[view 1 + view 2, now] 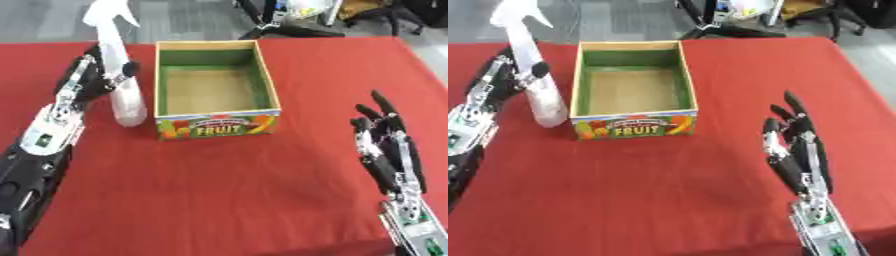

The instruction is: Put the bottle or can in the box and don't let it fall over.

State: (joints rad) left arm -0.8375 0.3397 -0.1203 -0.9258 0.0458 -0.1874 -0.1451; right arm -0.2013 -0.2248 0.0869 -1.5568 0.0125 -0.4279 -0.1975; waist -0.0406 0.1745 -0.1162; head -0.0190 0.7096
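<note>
The left hand curls round the white spray bottle, left of the box. The bottle stands upright, nozzle up. The right hand rests open

Spray bottle: top of trigger head cut off by upper edge at upper left in both eye views; mid body hidden behind left hand fingers, palm contact not visible. Left forearm runs off lower left edge. Right hand: wrist cut by bottom edge, lower right. Box front label: only "FRUIT" legible, smaller print blurred. Dark shapes along top edge cropped, can't identify.
</note>
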